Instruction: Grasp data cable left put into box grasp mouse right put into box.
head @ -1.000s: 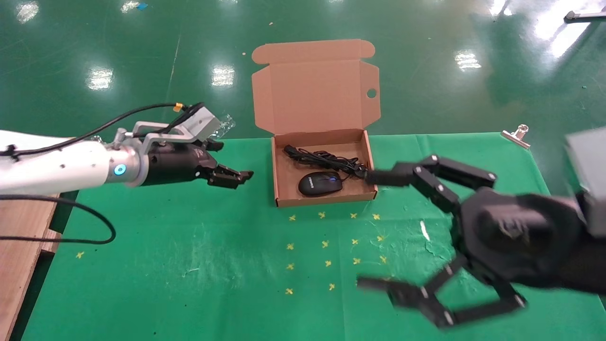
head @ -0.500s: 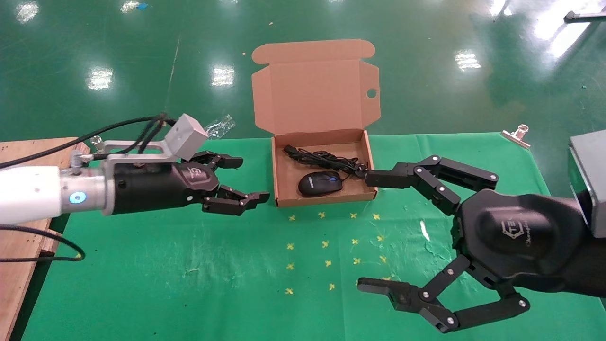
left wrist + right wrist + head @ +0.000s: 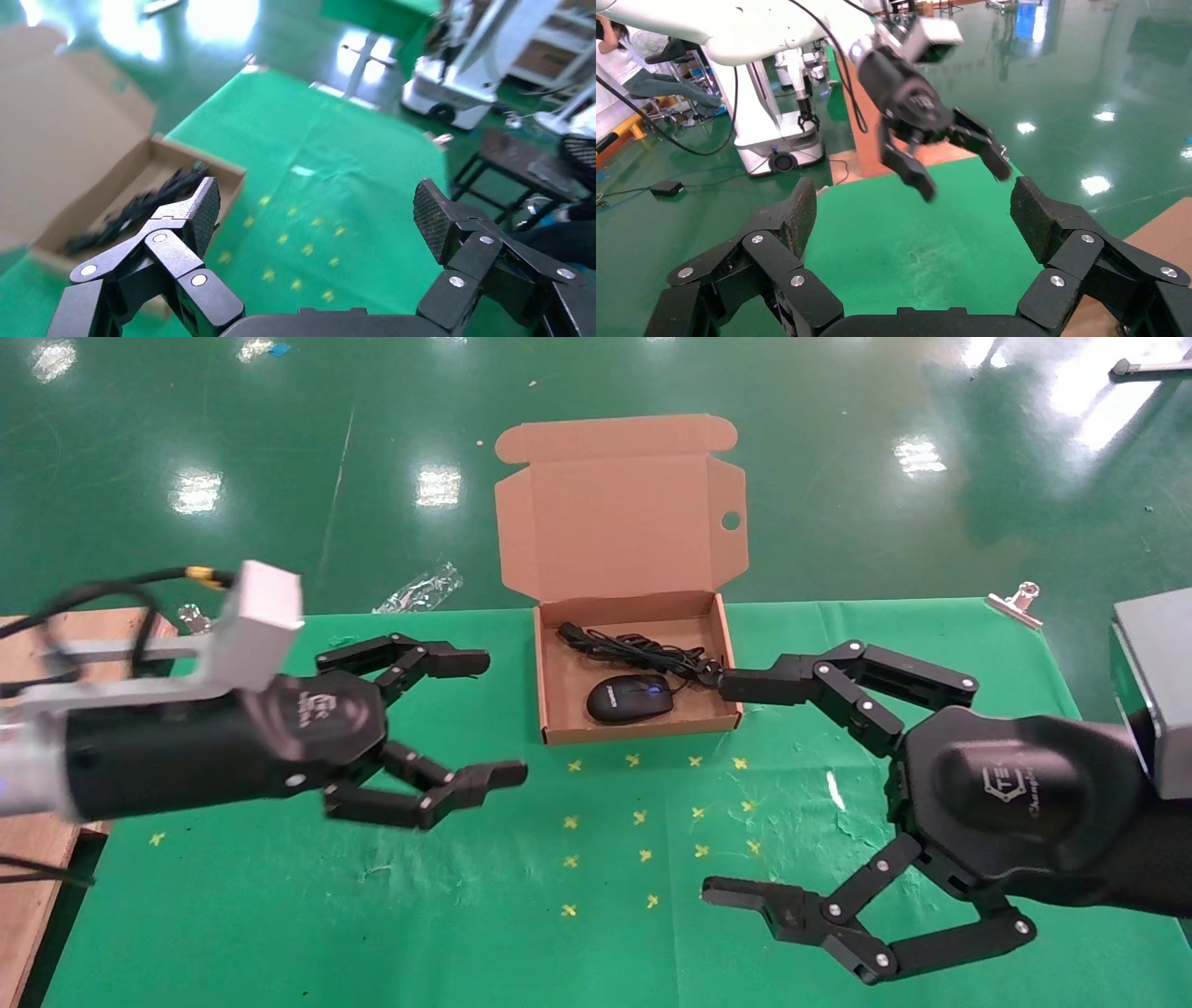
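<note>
Green table holds open brown box containing black mouse.

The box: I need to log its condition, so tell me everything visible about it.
The box is a shallow brown corrugated cardboard mailer, open, its hinged lid standing up behind with side flaps, one pierced by a round hole. It sits on the green table cover near the far edge. Inside lie the mouse and, behind it, the data cable. Neither claw touches it.

Left pincer still open, nearer
</note>
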Controlling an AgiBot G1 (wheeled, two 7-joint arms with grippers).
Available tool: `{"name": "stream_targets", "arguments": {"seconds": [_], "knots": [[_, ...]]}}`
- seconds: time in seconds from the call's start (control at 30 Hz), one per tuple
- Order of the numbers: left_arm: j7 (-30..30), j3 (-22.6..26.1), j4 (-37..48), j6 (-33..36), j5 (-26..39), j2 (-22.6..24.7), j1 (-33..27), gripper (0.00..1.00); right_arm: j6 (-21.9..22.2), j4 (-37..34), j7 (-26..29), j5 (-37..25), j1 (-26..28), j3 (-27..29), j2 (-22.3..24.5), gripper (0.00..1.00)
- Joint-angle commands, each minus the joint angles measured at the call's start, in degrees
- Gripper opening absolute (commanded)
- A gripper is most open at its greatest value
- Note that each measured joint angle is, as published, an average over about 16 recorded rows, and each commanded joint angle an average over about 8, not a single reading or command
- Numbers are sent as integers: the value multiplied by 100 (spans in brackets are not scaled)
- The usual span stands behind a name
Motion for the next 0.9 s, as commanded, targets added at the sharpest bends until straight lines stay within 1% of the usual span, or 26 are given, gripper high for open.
{"name": "stream_targets", "arguments": {"seconds": [0.03,0.23,0.43,0.57,0.9], "knots": [[135,-155,-112,167,-241,-99,115,100,0,0,0,1,0,-1,0,100],[532,-608,-439,657,-947,-391,453,100,1,0,-2,2,1,-3,1,100],[780,-920,-663,992,-1433,-590,683,100,0,3,-3,7,-3,-3,5,100],[810,-984,-708,1059,-1535,-631,732,100,-1,3,-3,9,-4,-3,7,100],[759,-898,-648,969,-1406,-579,671,100,2,0,-3,6,-1,-4,4,100]]}}
